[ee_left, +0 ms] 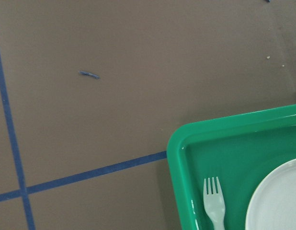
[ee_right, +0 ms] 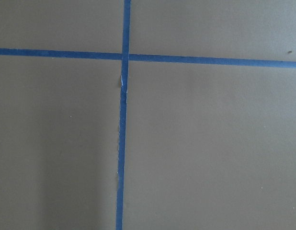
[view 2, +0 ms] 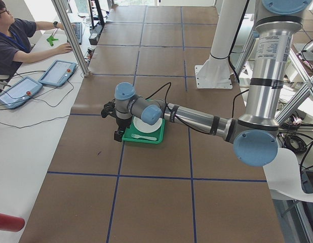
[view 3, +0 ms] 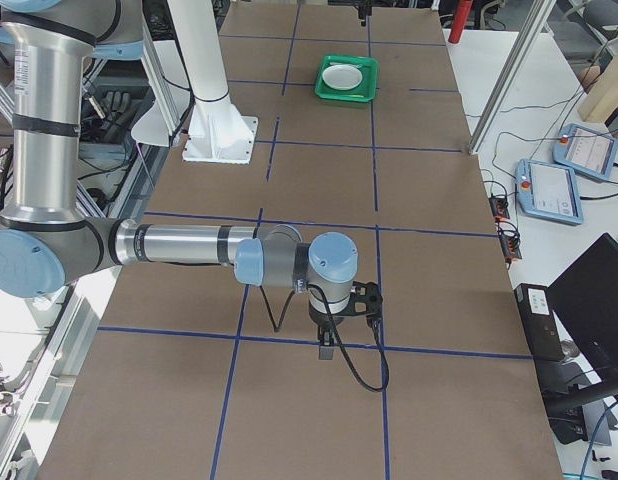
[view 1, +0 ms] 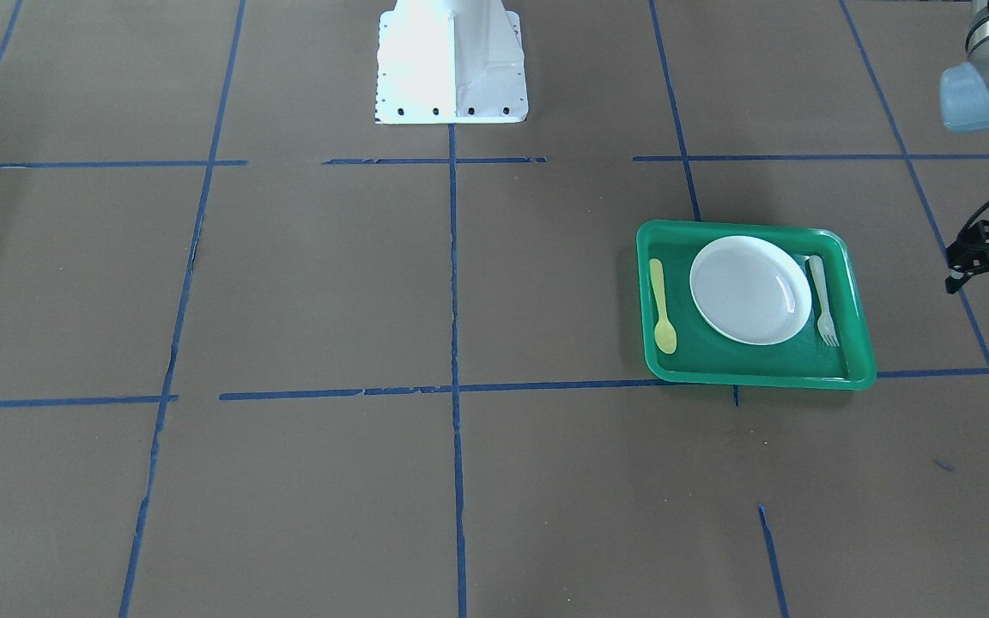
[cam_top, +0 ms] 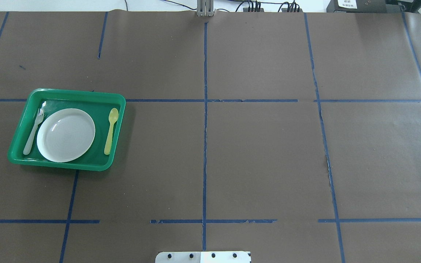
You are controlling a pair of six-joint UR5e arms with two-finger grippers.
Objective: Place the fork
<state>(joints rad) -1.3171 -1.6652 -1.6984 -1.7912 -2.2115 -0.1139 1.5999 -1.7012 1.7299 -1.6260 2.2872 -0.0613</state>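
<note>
The pale plastic fork lies flat in the green tray, tines toward the operators' side, next to the white plate. It also shows in the overhead view and, tines only, in the left wrist view. The yellow spoon lies on the plate's other side. My left gripper hangs beside the tray's outer edge, apart from the fork and holding nothing that I can see; it is open. My right gripper hangs over bare table far from the tray; I cannot tell its state.
The table is brown paper with a blue tape grid. The white robot base stands at the table's robot side. An operator sits at a side desk with tablets. The tray sits on my left half.
</note>
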